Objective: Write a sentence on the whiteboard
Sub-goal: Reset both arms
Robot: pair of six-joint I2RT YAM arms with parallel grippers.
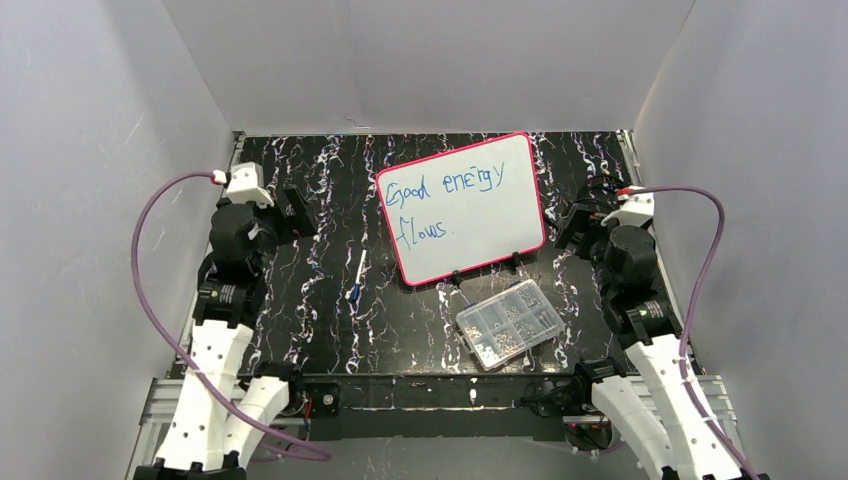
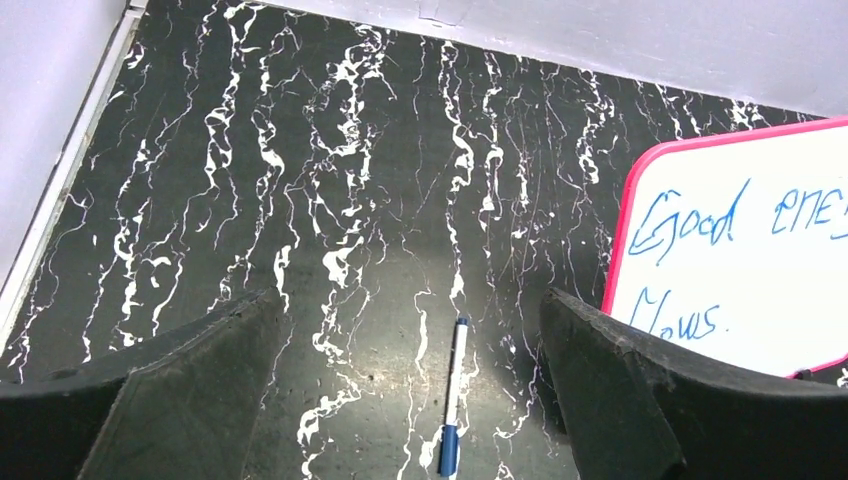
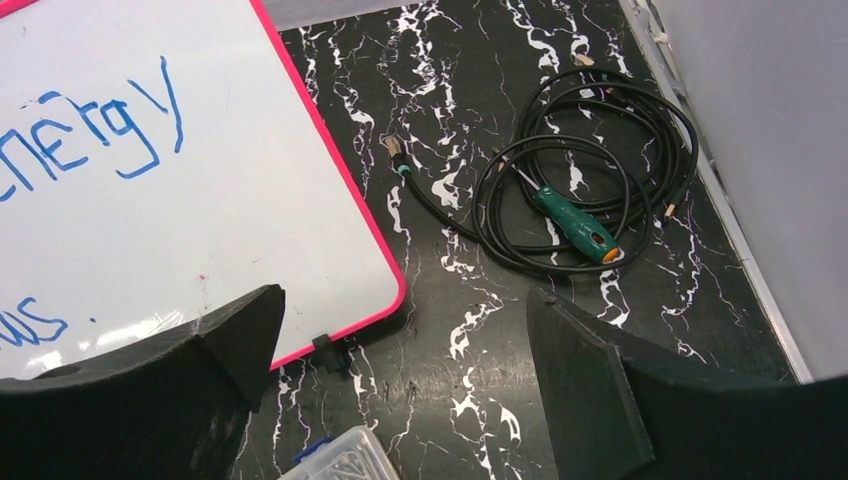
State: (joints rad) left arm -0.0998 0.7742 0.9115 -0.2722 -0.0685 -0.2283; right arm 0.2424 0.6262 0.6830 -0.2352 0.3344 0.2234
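Observation:
The whiteboard (image 1: 470, 225), pink-framed on small black feet, stands at the table's middle back. The sentence (image 1: 452, 192), in blue handwriting over two lines, reads "Good energy flows." A blue-capped white marker (image 1: 356, 278) lies loose on the black marbled table to the board's left. In the left wrist view the marker (image 2: 455, 390) lies below my left gripper (image 2: 408, 296), which is open and empty, with the whiteboard (image 2: 780, 290) to its right. My right gripper (image 3: 405, 293) is open and empty, over bare table by the whiteboard's (image 3: 250, 200) lower right corner.
A clear compartmented parts box (image 1: 509, 323) lies in front of the board, to the front left of my right gripper. A coiled black cable (image 3: 590, 150) and a green-handled screwdriver (image 3: 575, 225) lie at the back right. White walls enclose the table.

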